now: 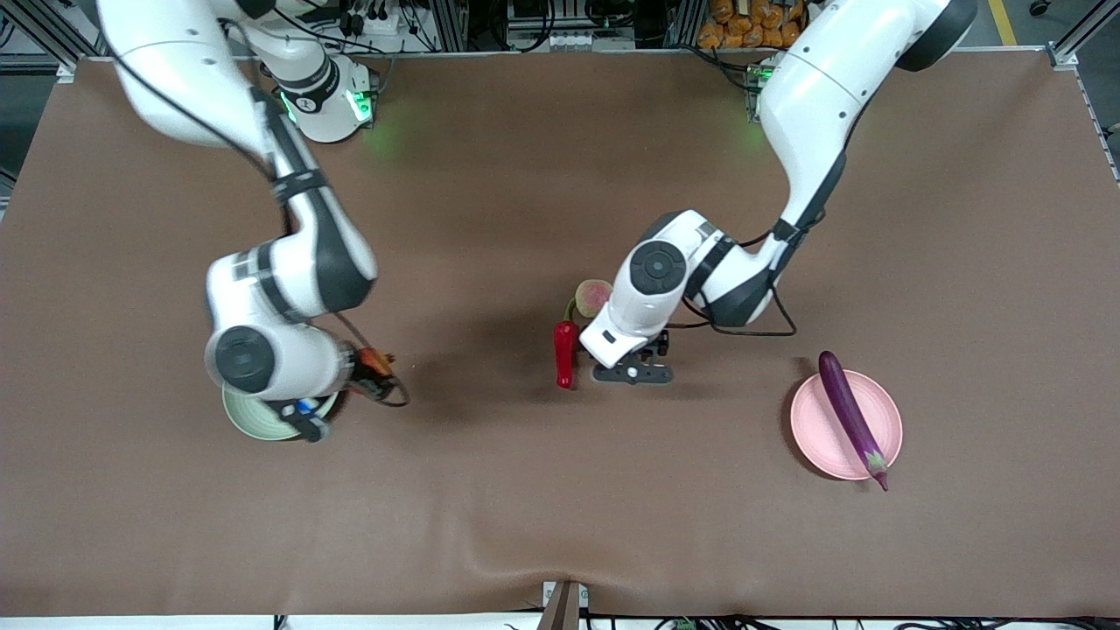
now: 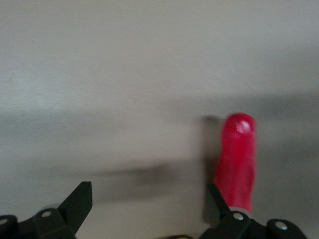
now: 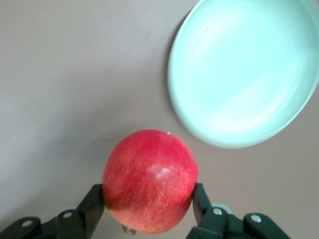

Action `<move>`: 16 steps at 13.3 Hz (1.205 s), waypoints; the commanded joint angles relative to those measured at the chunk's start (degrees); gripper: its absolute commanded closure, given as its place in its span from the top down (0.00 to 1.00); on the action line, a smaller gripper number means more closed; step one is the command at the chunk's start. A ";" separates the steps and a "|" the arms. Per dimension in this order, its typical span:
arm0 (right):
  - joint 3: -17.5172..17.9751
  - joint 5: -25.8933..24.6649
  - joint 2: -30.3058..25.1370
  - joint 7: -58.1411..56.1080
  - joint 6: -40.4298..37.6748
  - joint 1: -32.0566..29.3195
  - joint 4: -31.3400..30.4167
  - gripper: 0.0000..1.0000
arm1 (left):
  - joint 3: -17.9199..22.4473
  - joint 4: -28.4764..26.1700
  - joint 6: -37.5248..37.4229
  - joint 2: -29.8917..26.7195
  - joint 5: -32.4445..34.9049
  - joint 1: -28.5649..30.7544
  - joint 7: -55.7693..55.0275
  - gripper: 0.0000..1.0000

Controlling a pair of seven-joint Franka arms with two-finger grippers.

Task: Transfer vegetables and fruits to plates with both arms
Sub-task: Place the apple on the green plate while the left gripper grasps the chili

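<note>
My right gripper (image 3: 148, 199) is shut on the round red pomegranate (image 3: 149, 179) and holds it above the table by the rim of the pale green plate (image 3: 244, 74). In the front view the right wrist hides most of that plate (image 1: 249, 422) and the fruit. My left gripper (image 2: 148, 201) is open and empty, low over the table; the red chili pepper (image 2: 238, 159) lies just outside one of its fingers (image 2: 217, 201). The chili (image 1: 566, 354) lies beside the left gripper (image 1: 632, 372). The peach (image 1: 593, 297) sits farther from the camera. The purple eggplant (image 1: 850, 416) lies across the pink plate (image 1: 818, 433).
The brown table cover (image 1: 525, 507) has a raised wrinkle near the front edge. The eggplant's stem end overhangs the pink plate's rim. A loose cable loop (image 1: 744, 331) hangs by the left wrist.
</note>
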 commanded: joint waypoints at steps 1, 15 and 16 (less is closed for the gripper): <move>1.39 -2.55 -0.16 -8.98 0.12 -5.25 -1.71 0.00 | 2.86 1.89 0.13 1.29 1.68 -5.01 -0.16 1.00; 3.67 0.69 -1.57 -32.92 1.73 -15.91 -9.13 1.00 | 6.03 3.30 11.12 6.48 1.68 -11.97 -3.76 0.10; 3.67 3.05 -1.57 -32.92 0.06 -15.12 -6.05 1.00 | 6.12 3.30 10.68 6.22 1.76 -12.24 -3.68 0.00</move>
